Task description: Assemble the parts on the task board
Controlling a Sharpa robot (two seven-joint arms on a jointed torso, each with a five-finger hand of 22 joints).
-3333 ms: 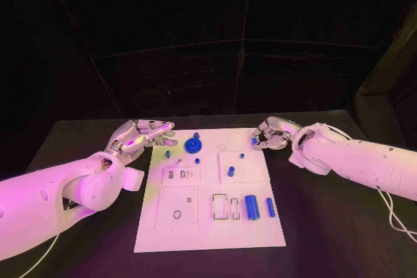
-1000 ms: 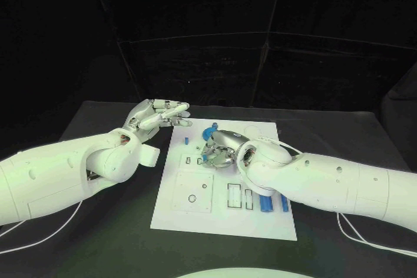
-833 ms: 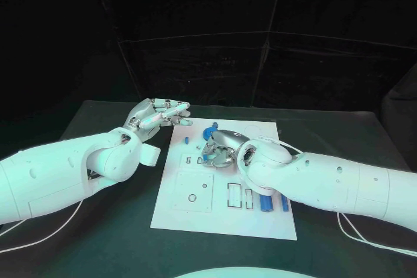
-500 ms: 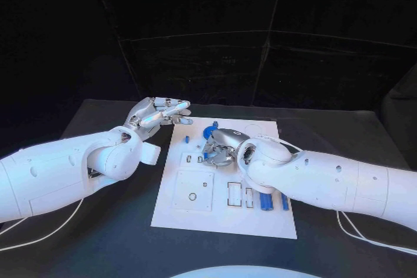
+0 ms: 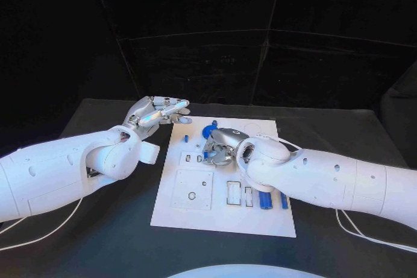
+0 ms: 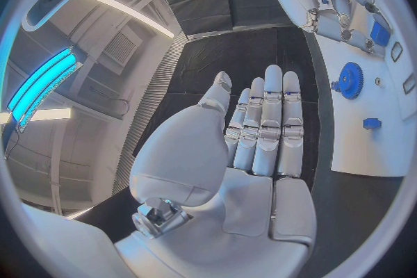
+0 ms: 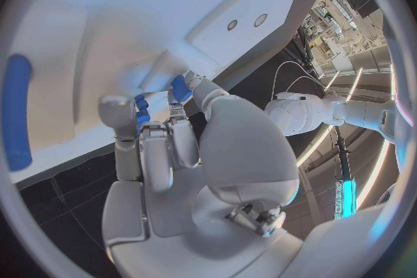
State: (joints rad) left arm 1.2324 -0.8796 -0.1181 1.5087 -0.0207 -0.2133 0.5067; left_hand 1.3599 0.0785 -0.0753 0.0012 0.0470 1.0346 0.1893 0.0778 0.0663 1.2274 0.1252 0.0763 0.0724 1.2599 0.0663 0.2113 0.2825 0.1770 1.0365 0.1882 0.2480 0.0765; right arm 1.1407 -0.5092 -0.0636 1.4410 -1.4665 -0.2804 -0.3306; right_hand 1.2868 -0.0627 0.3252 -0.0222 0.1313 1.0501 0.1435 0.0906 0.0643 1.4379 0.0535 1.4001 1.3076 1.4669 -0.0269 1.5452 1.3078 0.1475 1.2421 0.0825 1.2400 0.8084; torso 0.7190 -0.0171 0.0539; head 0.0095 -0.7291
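Right hand (image 5: 219,149): over task board (image 5: 196,214) middle, pinching small blue part (image 7: 181,88) at fingertips; part's axis unclear.
Left hand (image 5: 156,113): beside board's far left corner, fingers straight, together, holding nothing.
Blue gear (image 6: 350,80): flat on board.

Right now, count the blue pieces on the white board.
6: a gear, a small piece right behind it and a small peg at the far end, one piece pinched in the right hand, a thick rod and a thin rod at the near end. The right hand may hide more.

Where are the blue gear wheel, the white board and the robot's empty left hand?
blue gear (image 6: 350,79), left wrist view, its toothed face.
task board (image 5: 196,214), head view, bare near corner.
left hand (image 6: 260,131), left wrist view, its straight fingers.
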